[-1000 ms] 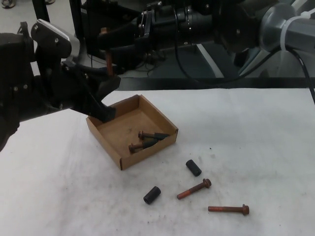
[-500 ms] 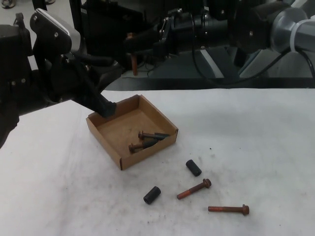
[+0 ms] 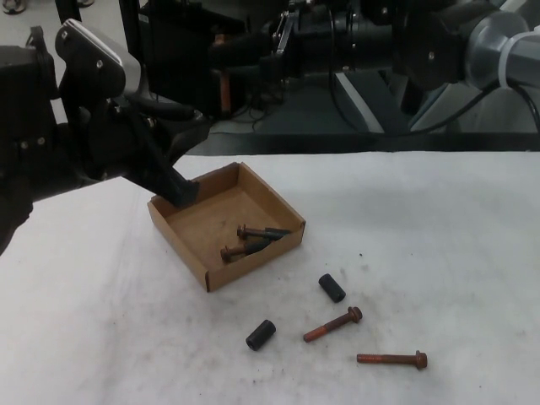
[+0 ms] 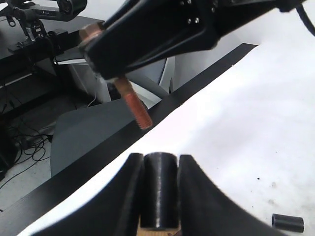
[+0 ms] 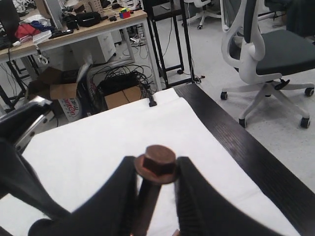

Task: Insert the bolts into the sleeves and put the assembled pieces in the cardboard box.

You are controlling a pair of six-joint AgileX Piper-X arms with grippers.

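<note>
1. Grip comes first: the left tool is clamped on a short black cylindrical sleeve. It holds the sleeve upright with one end facing up, which I judge is meant to give the bolt a mouth to enter.
2. The right tool is closed on a long rust-coloured hex-head bolt just under the head. The shank hangs free, threaded end down and somewhat tilted.
3. Bolt and sleeve are apart. The threaded end sits above the sleeve's upper end and off its axis, not yet entered. The next move probably calls for straightening the bolt and lining it up over the bore.
4. From the high view, the left tool hangs at the back corner of the shallow brown cardboard box, near the far edge of the white-covered counter. The held bolt hangs higher, beyond that edge.
5. Two assembled pieces lie in the box. Two loose black sleeves and two loose rusty bolts wait on the counter just in front of it, so I judge the task about half done.
</note>
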